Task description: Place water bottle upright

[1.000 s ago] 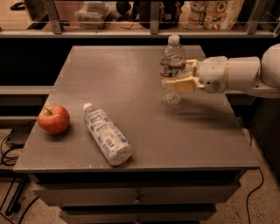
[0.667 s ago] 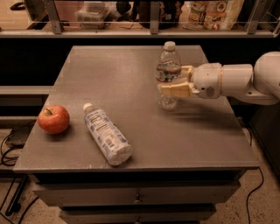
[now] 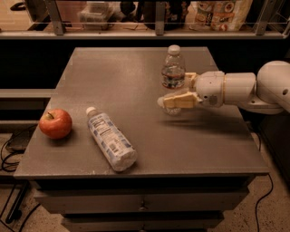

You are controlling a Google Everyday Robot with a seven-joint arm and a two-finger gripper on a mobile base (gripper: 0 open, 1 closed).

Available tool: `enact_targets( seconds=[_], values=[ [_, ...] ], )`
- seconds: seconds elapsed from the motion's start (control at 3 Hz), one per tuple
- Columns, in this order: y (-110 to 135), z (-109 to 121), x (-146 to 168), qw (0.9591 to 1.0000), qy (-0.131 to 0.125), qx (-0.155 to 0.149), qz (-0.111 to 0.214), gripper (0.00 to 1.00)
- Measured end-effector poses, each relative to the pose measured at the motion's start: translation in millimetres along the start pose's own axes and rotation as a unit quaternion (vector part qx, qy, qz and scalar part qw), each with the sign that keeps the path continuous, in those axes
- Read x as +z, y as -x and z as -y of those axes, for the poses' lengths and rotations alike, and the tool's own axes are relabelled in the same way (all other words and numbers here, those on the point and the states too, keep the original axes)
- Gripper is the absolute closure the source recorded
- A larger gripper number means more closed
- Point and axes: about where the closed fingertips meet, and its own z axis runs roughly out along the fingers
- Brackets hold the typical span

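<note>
The water bottle (image 3: pixel 173 68) is small, clear and ribbed, with a white cap and a dark band. It stands upright at the right middle of the grey table (image 3: pixel 113 77). My gripper (image 3: pixel 174 89) reaches in from the right and is open around the bottle's lower half, one finger (image 3: pixel 179 100) in front of it and the other behind. The bottle's base is at or just above the tabletop; I cannot tell which.
A bottle with a large white-and-blue label (image 3: pixel 111 138) lies on its side at the front left. A red apple (image 3: pixel 55 123) sits near the left edge. A shelf with goods (image 3: pixel 217 13) runs behind the table. Drawers sit below the front edge.
My gripper has moved left and a little toward the front, bringing the upright water bottle with it, and has now opened. The apple and the labelled bottle have not moved.
</note>
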Motion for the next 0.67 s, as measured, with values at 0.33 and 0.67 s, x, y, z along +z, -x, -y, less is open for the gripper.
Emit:
enact_targets(
  seconds=[0.33,0.67],
  values=[
    [-3.0,-5.2,-1.1,0.9998,-0.006,0.016,0.006,0.0],
    [-3.0,-5.1,-1.4,0.9998,-0.006,0.016,0.006,0.0]
  ],
)
